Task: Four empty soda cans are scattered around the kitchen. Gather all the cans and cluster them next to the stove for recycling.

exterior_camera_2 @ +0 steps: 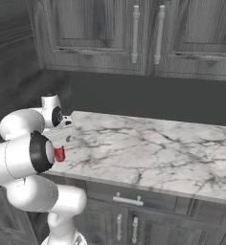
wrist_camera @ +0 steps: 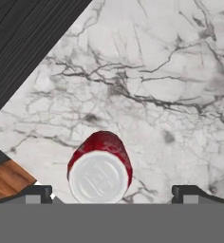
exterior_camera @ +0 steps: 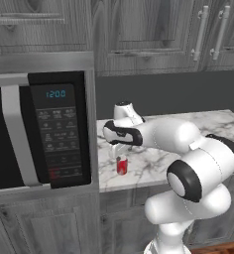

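You're barely started: your gripper (wrist_camera: 112, 192) hangs wide open and empty over one red can (wrist_camera: 100, 167) on the counter (wrist_camera: 171, 95), no cans gathered yet.

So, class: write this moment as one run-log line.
phase: approach | tool: open, above red soda can | can: upright on marble counter, beside microwave | held: nothing

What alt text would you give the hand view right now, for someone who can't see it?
Looking straight down, a red soda can with a silver top stands upright on the white marble counter, between the open claw's two dark fingertips and touching neither. A dark wall runs diagonally across the upper left, and a sliver of wood floor shows at lower left.
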Motion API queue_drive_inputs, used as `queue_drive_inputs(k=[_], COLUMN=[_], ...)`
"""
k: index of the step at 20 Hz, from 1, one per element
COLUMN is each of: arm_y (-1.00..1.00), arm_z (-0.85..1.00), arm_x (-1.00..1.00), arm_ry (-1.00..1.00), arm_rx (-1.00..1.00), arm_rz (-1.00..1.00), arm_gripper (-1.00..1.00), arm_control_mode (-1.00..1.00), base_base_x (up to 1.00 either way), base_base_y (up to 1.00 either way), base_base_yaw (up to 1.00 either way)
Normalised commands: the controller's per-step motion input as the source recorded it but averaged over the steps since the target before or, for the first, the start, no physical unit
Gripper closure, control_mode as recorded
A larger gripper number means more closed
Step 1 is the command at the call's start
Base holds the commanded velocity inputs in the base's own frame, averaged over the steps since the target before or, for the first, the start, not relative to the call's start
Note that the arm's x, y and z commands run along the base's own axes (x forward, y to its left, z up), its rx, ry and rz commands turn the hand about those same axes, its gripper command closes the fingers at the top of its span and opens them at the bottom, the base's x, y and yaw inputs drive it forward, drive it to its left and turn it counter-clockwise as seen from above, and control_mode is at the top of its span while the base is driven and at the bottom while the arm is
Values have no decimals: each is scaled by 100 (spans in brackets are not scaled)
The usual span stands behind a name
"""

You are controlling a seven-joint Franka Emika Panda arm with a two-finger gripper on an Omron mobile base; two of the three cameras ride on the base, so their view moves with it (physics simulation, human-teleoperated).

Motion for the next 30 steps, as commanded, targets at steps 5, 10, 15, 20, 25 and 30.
queue_drive_inputs(k=[5, 10, 15, 20, 25, 30], arm_y=[4, 8, 0, 0, 0, 0], arm_z=[-4, -13, -19, -19, -19, -6], arm_x=[-5, -8, -1, 1, 0, 0], arm_ry=[0, 0, 0, 0, 1, 3], arm_rx=[0, 0, 0, 0, 0, 0], arm_rz=[0, 0, 0, 0, 0, 0], arm_gripper=[-100, -100, -100, -100, -100, 100], arm_control_mode=[-100, -100, -100, -100, -100, -100], base_base_x=[0, 0, 0, 0, 0, 0], base_base_y=[0, 0, 0, 0, 0, 0], base_base_yaw=[0, 0, 0, 0, 0, 0])
